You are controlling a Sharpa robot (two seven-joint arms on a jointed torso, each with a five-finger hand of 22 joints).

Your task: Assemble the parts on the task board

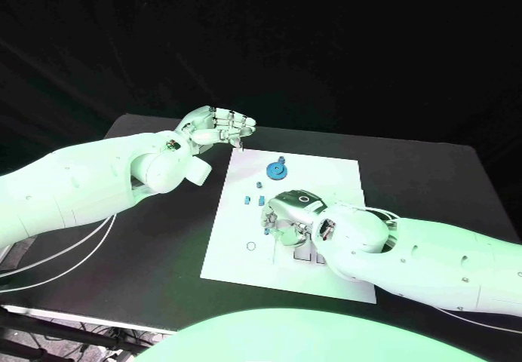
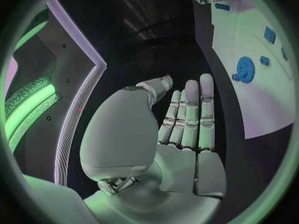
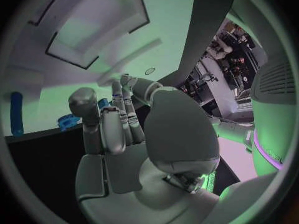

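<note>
The white board (image 1: 327, 170) lies at the centre of the head view on the black table (image 1: 435, 173). A blue gear (image 1: 278, 170) sits in the board's upper part, with small blue parts (image 1: 258, 183) just below it toward mid-board. The left hand (image 1: 218, 127) is in the upper left of the frame, above the table just off the board's upper left corner; its fingers lie straight and close together, holding nothing, as the left wrist view (image 2: 187, 124) also shows. The right hand (image 1: 292, 217) is over the board's middle, fingers curled downward above the board; I cannot tell whether it holds a part. In the right wrist view its fingers (image 3: 115, 124) are bent together. No writing or labels can be read anywhere.
</note>
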